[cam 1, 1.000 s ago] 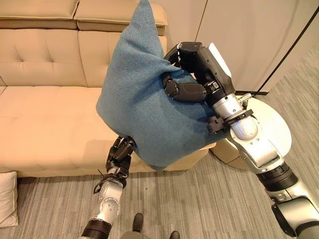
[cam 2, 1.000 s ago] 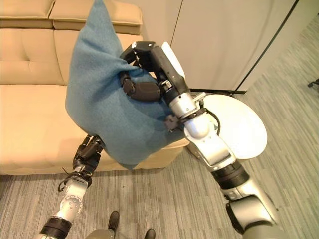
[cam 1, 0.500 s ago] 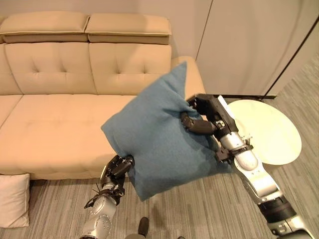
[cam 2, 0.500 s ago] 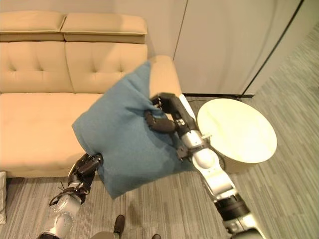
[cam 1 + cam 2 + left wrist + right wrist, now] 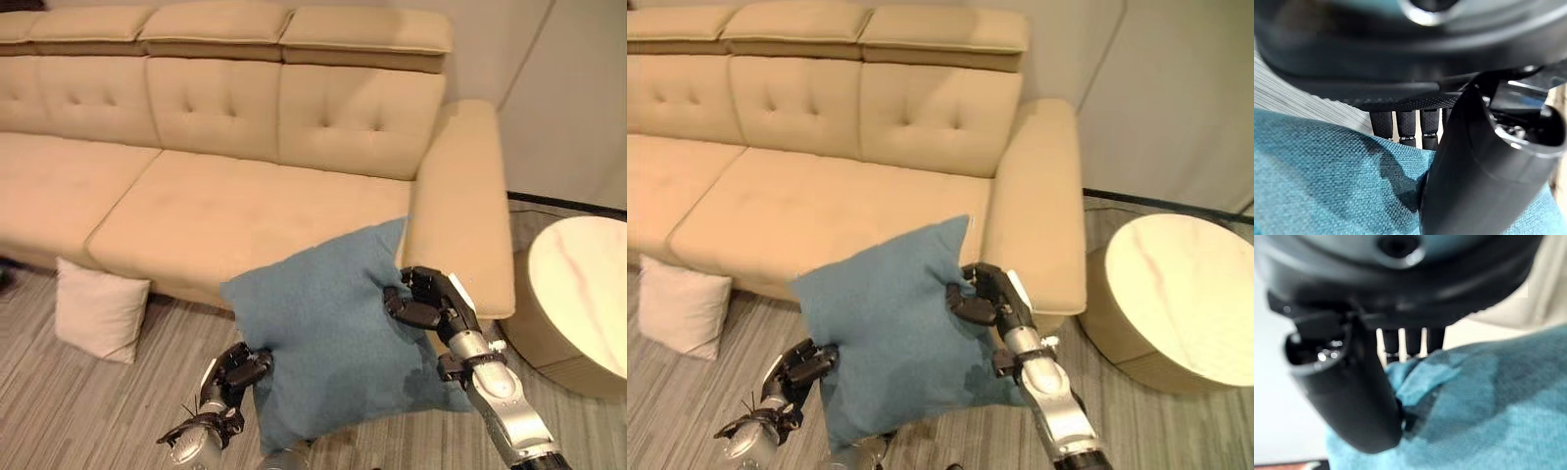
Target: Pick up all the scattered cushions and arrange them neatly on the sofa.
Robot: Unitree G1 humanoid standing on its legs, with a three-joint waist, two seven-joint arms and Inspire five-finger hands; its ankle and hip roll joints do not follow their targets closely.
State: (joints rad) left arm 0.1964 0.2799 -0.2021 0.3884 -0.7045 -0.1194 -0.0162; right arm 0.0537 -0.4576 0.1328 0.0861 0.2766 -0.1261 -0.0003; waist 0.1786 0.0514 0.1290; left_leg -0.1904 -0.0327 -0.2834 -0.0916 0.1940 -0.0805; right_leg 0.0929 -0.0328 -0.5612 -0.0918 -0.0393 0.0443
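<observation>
A large teal cushion (image 5: 328, 338) hangs in front of the beige sofa (image 5: 235, 211), held between both hands just off its front edge near the right armrest (image 5: 460, 211). My left hand (image 5: 240, 370) pinches the cushion's lower left edge, thumb (image 5: 1474, 176) pressed on the cloth (image 5: 1327, 171). My right hand (image 5: 423, 299) grips its upper right corner, fingers and thumb (image 5: 1356, 396) bunching the fabric (image 5: 1469, 401). A small white cushion (image 5: 98, 308) leans against the sofa's front, on the floor to the left.
A round pale side table (image 5: 583, 299) stands right of the armrest. Grey striped carpet (image 5: 78, 411) covers the floor. The sofa's seat (image 5: 245, 211) is bare.
The whole picture has shifted: the camera has pulled back and turned, showing more of the sofa. The teal cushion now sits lower, in front of the seat edge, both hands still holding it.
</observation>
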